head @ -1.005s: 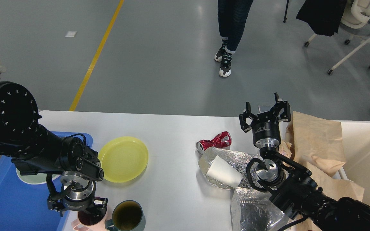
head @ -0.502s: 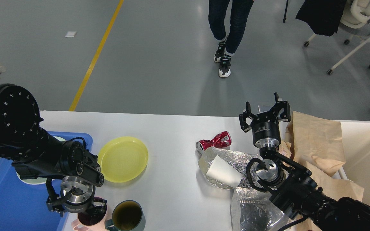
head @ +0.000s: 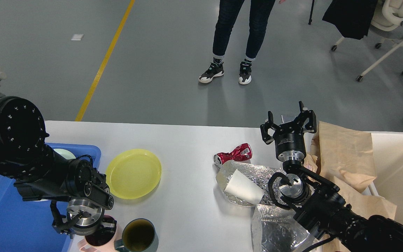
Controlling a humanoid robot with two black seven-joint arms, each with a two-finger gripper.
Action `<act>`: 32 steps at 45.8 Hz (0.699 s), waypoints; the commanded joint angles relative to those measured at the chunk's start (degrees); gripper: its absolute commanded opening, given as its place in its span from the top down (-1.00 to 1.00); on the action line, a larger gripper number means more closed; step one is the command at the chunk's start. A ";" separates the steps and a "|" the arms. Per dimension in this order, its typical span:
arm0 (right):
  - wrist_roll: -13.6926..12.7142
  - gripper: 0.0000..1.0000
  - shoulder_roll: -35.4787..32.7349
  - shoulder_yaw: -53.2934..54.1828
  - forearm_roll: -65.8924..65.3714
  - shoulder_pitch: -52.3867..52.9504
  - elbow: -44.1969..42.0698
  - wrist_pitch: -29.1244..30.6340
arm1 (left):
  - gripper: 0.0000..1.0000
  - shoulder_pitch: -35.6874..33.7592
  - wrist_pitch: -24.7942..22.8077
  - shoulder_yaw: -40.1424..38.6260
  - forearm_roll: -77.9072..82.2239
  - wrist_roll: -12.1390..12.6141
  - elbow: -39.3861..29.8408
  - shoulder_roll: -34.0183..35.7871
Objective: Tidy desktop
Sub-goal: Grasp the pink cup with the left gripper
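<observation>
The white desktop (head: pixel 187 147) spreads wide below both arms, its long axis running left to right across the view, and the right gripper (head: pixel 288 122) is raised over its far right part with fingers (head: pixel 267 126) spread apart and pointing up and away, nothing between them. Down at the near left edge the left gripper (head: pixel 94 229) points downward at a pink mug (head: pixel 98 239) beside a dark green mug (head: pixel 138 236); whether those fingers are apart or together, I can't tell.
</observation>
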 commanded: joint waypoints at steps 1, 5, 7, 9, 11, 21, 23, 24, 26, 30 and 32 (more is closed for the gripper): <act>0.00 -1.00 0.00 0.00 -0.01 0.00 0.09 0.00 | 0.55 0.21 -0.05 0.03 0.08 -0.03 0.00 -0.05; 0.00 -1.00 0.00 0.00 -0.01 0.00 0.00 0.00 | 0.75 0.21 -0.13 -0.06 0.43 0.05 0.00 -0.05; 0.00 -1.00 0.00 0.00 -0.01 0.00 0.00 0.00 | 0.82 0.21 -0.22 -0.06 1.13 0.05 0.00 -0.05; 0.00 -1.00 0.00 0.00 0.08 0.00 0.00 0.00 | 0.91 0.21 -0.49 -0.06 2.10 0.05 0.00 -0.05; 0.00 -1.00 0.00 0.00 -0.01 0.00 0.00 0.00 | 1.00 0.21 -0.66 0.03 3.07 0.05 0.00 -0.05; 0.00 -1.00 0.00 0.00 0.08 0.00 0.00 0.00 | 1.00 0.12 -0.66 0.12 5.00 0.05 0.00 0.13; 0.00 -1.00 0.00 0.00 -0.01 0.00 0.00 0.00 | 1.00 0.12 -0.75 0.12 5.00 0.05 -0.09 0.13; 0.00 -1.00 0.00 0.00 -0.01 0.00 0.00 0.00 | 1.00 0.04 -0.75 0.12 5.09 0.05 -0.43 0.22; 0.00 -1.00 0.00 0.00 -0.01 0.00 0.00 0.00 | 1.00 -0.23 -0.93 0.03 5.00 0.14 -0.79 0.30; 0.00 -1.00 0.00 0.00 0.08 0.00 0.09 0.00 | 1.00 -0.93 -1.36 0.12 5.09 0.14 -2.19 0.65; 0.00 -1.00 0.00 0.00 0.08 0.00 0.00 0.00 | 1.00 -1.72 -1.89 0.03 5.09 0.14 -2.72 0.83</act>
